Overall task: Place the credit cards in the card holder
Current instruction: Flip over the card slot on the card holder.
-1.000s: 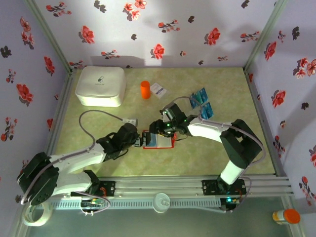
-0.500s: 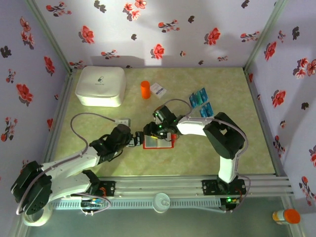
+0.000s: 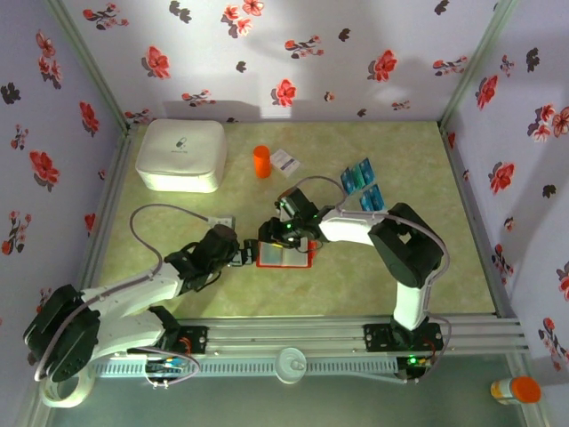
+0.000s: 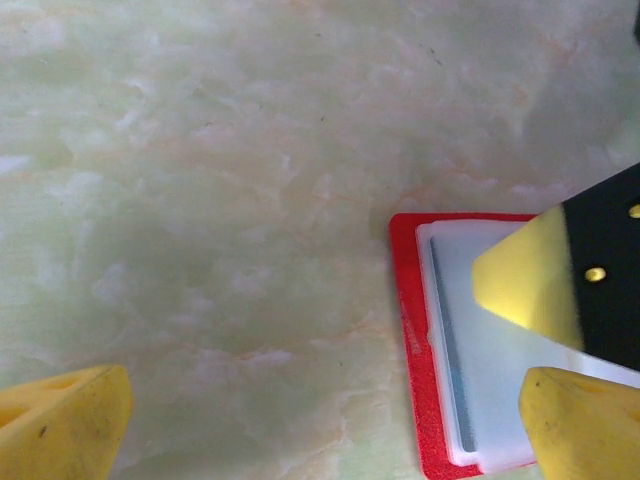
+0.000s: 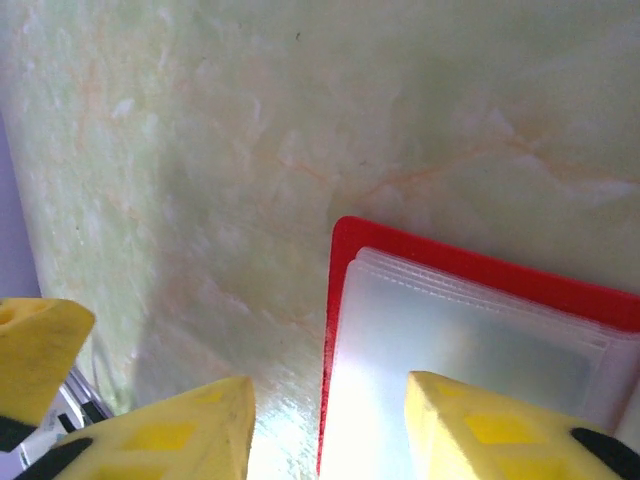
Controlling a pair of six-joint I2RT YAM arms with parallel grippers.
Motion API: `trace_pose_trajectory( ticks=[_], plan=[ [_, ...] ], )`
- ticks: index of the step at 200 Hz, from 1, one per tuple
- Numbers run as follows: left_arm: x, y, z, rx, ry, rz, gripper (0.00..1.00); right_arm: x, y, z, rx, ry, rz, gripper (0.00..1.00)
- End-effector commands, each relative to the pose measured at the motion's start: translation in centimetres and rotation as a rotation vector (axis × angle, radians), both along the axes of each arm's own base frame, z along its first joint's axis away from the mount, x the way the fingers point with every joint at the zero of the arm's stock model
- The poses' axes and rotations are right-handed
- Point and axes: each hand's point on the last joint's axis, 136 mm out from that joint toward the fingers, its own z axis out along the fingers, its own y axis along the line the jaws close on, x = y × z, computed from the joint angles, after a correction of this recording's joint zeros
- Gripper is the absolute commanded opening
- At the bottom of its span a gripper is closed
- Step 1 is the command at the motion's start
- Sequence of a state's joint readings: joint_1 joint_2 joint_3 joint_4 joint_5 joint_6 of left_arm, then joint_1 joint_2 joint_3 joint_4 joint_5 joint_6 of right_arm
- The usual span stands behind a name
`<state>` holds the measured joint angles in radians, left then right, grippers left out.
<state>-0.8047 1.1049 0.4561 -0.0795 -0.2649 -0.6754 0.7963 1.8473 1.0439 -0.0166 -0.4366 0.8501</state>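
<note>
The small flat red folding card holder [image 3: 286, 258] lies open near the middle of the pale green marbled table [image 3: 384, 293] in the top view, its lighter translucent plastic pockets facing up. In the left wrist view the card holder [image 4: 408, 340] sits at the lower right, and in the right wrist view it [image 5: 400, 250] fills the lower right corner, with the red rim framing the clear sleeves. The right gripper [image 3: 272, 237] reaches the holder's upper left corner in the top view. Seen from its own wrist camera, the right gripper [image 5: 330, 430] has its 2 yellow fingers spread, one over the clear pockets and one over bare table just beside the red edge, so the rim lies between them; whether they touch the holder cannot be told. The left gripper [image 3: 246, 255] sits just left of the holder in the top view, and its wrist view shows the left gripper [image 4: 320, 440] wide open, 1 yellow fingertip at the lower left corner and 1 at the lower right, over the pockets. The blue and teal credit cards [image 3: 362, 184] lie in a loose cluster right of centre, well apart from the holder. A white rounded box [image 3: 180, 153], an orange cylinder [image 3: 260, 161] and a white printed paper card [image 3: 285, 160] stand along the upper part of the table.
</note>
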Motion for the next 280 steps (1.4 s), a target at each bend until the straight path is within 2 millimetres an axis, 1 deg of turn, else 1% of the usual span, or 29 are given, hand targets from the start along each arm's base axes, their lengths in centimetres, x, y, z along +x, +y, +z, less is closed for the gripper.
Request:
trace_pose_trajectory(
  ticks=[1, 38, 49, 68, 105, 139, 169, 217, 242, 280],
  plan=[
    [0.4, -0.2, -0.1, -0.007, 0.001, 0.003, 1.00, 0.1, -1.3, 0.9, -0.017, -0.033, -0.008, 0.38],
    [0.6, -0.7, -0.2, -0.001, 0.008, -0.010, 1.00, 0.2, -2.7, -0.1, -0.046, -0.021, -0.027, 0.20],
    [0.7, -0.8, -0.3, -0.001, 0.009, -0.012, 1.00, 0.2, -3.0, -0.4, -0.053, -0.019, -0.030, 0.16],
    [0.8, -0.9, -0.4, 0.000, 0.011, -0.015, 1.00, 0.1, -3.2, -1.2, -0.068, -0.007, -0.029, 0.11],
    [0.9, -1.3, -0.8, 0.008, 0.024, -0.028, 1.00, 0.1, -2.7, -2.4, -0.067, 0.019, -0.017, 0.05],
    [1.1, -1.6, -1.0, 0.019, 0.028, -0.040, 1.00, 0.2, -2.2, -3.0, -0.072, 0.032, -0.007, 0.04],
    [1.4, -2.2, -1.3, 0.029, 0.038, -0.056, 1.00, 0.0, -2.3, -3.4, -0.081, 0.040, -0.005, 0.04],
    [1.8, -2.9, -2.2, 0.059, 0.058, -0.078, 1.00, 0.0, -2.4, -3.3, -0.081, 0.038, -0.009, 0.04],
    [2.0, -3.0, -2.8, 0.083, 0.070, -0.087, 1.00, 0.1, -2.3, -3.1, -0.078, 0.038, -0.011, 0.05],
    [1.7, -2.7, -4.0, 0.123, 0.097, -0.099, 1.00, 0.1, -2.2, -2.8, -0.071, 0.034, -0.010, 0.05]
  ],
)
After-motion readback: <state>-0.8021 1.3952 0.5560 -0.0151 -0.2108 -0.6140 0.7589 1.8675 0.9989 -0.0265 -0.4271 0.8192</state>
